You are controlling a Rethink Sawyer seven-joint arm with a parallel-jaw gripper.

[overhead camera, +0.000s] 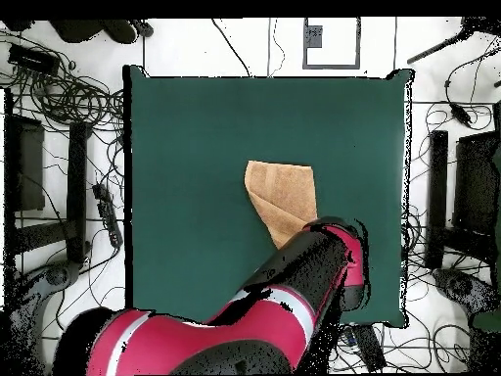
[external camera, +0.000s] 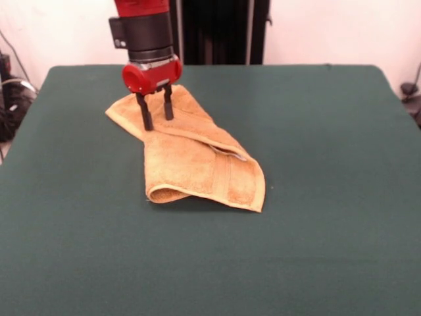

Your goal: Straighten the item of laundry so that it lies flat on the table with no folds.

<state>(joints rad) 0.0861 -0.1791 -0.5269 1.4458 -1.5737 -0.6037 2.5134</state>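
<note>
The golden-orange towel lies folded over itself on the dark green table, left of centre in the front view, with a doubled flap along its right edge and a rolled fold at its near left corner. In the overhead view the towel shows as a folded shape partly hidden under the arm. My gripper is open, its two black fingers pointing down at the towel's far end, tips touching or just above the cloth. The label tag is partly visible at the flap's edge.
The red and black arm reaches from the picture's bottom over the table's lower right in the overhead view. Cables and dark stands lie off the table's sides.
</note>
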